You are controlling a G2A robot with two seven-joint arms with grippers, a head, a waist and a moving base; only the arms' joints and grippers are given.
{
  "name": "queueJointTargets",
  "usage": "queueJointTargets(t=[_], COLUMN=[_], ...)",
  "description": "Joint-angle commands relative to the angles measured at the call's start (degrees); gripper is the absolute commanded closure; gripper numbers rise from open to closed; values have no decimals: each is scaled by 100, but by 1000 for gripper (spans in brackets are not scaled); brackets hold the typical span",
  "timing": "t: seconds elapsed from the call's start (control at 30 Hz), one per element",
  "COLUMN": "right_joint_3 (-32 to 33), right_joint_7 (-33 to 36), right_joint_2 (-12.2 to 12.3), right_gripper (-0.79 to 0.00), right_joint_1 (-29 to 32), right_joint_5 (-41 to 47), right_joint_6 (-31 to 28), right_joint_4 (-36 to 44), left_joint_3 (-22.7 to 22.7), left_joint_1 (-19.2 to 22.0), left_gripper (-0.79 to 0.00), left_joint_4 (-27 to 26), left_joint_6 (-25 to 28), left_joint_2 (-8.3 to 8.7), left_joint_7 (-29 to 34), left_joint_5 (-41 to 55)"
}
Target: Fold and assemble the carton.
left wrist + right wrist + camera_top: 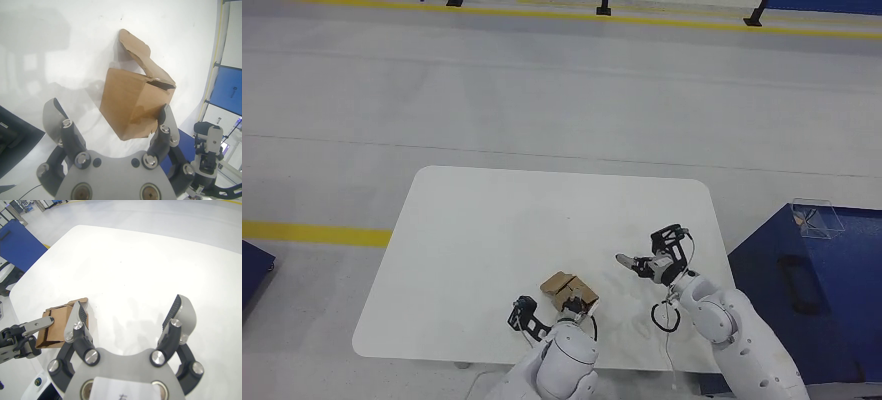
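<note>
Carton [569,291] [136,106] [56,325] of brown cardboard sits on the white desk [542,210], close to the desk's near edge on my side and a little right of its middle. It is only partly formed: one flap with a ragged edge stands up and leans outward, and dark gaps show along its seams. My left gripper [550,310] [109,108] is spread wide at the carton's near side. One pad touches a torn lower corner of the box, and the other finger [53,113] stands well apart from it, so I am not gripping anything there. My right gripper [647,258] [130,304] is also spread open and holds nothing, above the desk to the right of the carton and apart from it. A broad stretch of white surface lies between the carton and the far edge, and more runs toward the rounded left corner. On the right, room is tighter, because a blue cabinet [802,280] stands just past the desk's edge with a clear plastic container [817,217] on top. A yellow line [312,234] crosses the floor to the left. A blue panel [228,89] behind the desk bears small dark print, and a label on my right wrist plate carries dark marks that are cut off by the frame.
</note>
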State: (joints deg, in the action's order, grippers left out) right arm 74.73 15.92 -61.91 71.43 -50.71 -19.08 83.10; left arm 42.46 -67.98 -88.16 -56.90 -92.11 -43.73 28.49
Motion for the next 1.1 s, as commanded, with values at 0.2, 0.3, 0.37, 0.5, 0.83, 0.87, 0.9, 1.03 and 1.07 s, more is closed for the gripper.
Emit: queueJointTargets(t=[0.2, 0.3, 0.37, 0.5, 0.83, 0.87, 0.9, 1.03, 1.07], right_joint_3=[196, 243, 274, 318, 381, 391, 404, 466, 476], right_joint_7=[6, 3, 7, 16, 33, 34, 35, 27, 25], right_joint_2=[18, 22, 27, 33, 39, 40, 42, 48, 48], right_gripper=[-785, -785, -785, -785, -785, -785, -785, -785, -785], right_joint_1=[78, 83, 93, 119, 194, 200, 206, 224, 228], right_joint_5=[171, 189, 181, 161, 119, 118, 125, 163, 169], right_joint_6=[-102, -142, -165, -184, -214, -218, -235, -266, -271], right_joint_4=[-36, -66, -76, -71, 18, 21, 21, 5, 2], left_joint_3=[92, 262, 300, 328, 259, 247, 244, 232, 242], left_joint_1=[-273, -575, -759, -1023, -892, -852, -812, -670, -644], left_gripper=[-785, -785, -785, -785, -773, -773, -779, -776, -776], left_joint_4=[-565, -911, -1097, -1161, -568, -505, -446, -283, -272], left_joint_6=[215, 152, -4, -110, -110, -110, -110, -110, -110], left_joint_2=[-31, 21, 56, 133, 71, 53, 34, -44, -63], left_joint_7=[-42, -78, -31, 135, 491, 505, 519, 512, 512], left_joint_5=[-442, -662, -828, -1182, -1285, -1268, -1242, -1167, -1138])
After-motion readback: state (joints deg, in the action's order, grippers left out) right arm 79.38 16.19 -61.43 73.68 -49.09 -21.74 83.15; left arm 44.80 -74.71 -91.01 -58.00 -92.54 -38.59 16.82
